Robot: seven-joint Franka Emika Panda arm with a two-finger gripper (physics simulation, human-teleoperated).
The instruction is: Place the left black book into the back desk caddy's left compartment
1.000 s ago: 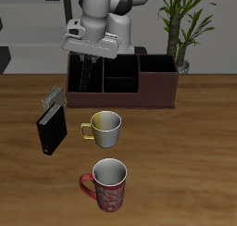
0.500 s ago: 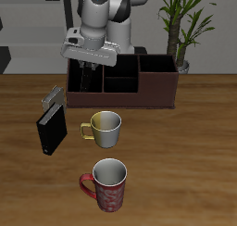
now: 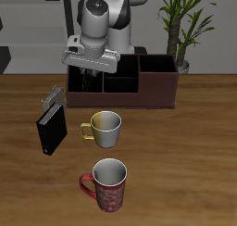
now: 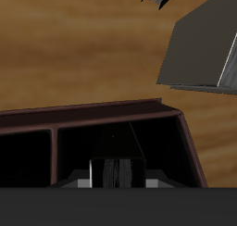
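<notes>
Basically, tool (image 3: 89, 74) hung over the back desk caddy's (image 3: 153, 89) left compartment (image 3: 85, 81), jaw opening unclear; black book (image 4: 113, 171) stood inside below.

Your arm stands upper center of the exterior view, wrist bent down; your gripper (image 3: 89, 77) points straight downward, whether its fingers are parted is unclear.

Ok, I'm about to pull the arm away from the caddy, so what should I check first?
1. Black book inside the left compartment: ok.
2. Book standing upright: ok.
3. Gripper jaws open: cannot tell.
4. Fingertips above the back desk caddy rim: cannot tell.
5. Yellow mug and red mug apart from the caddy: ok.
</notes>
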